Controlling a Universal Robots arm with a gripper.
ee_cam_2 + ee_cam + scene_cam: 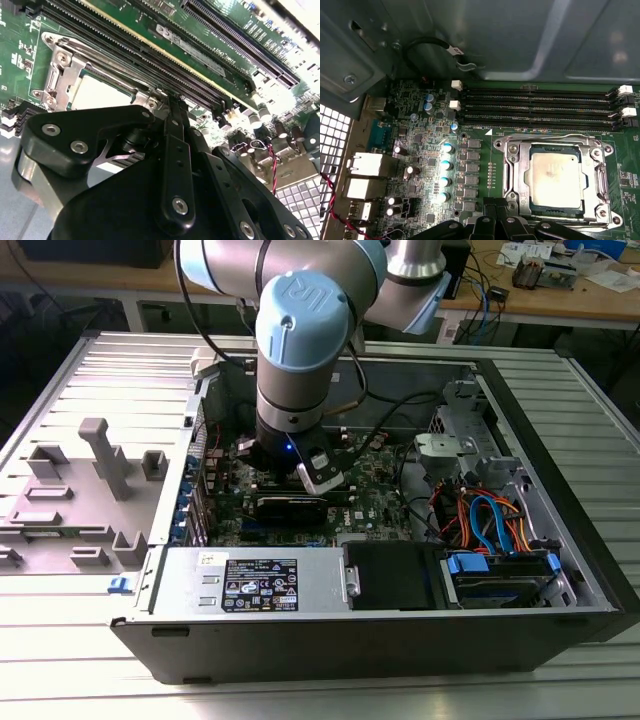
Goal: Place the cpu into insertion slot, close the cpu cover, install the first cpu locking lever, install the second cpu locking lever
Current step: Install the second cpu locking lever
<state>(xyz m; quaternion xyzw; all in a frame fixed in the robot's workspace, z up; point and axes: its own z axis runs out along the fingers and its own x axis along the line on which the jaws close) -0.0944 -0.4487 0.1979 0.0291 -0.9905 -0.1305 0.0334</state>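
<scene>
Ribbed metal desk (60, 370) carries an open PC case (560, 530); the arm reaches down over the green board (420, 150); the cpu (555, 177) already sits in the slot (512, 175) with the cover (592, 150) shut over it, so placing and closing look done; whether both levers are latched I cannot tell; the gripper (175, 107) hovers just beside the socket, jaws seemingly together, gripping nothing

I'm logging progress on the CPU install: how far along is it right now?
Done: the cpu sits in the insertion slot, and the cpu cover lies flat around it in both wrist views. In hand: nothing visibly; the gripper hovers at the socket's edge beside the RAM slots. Left: whether either locking lever is latched can't be told here, so count both as unconfirmed.
</scene>
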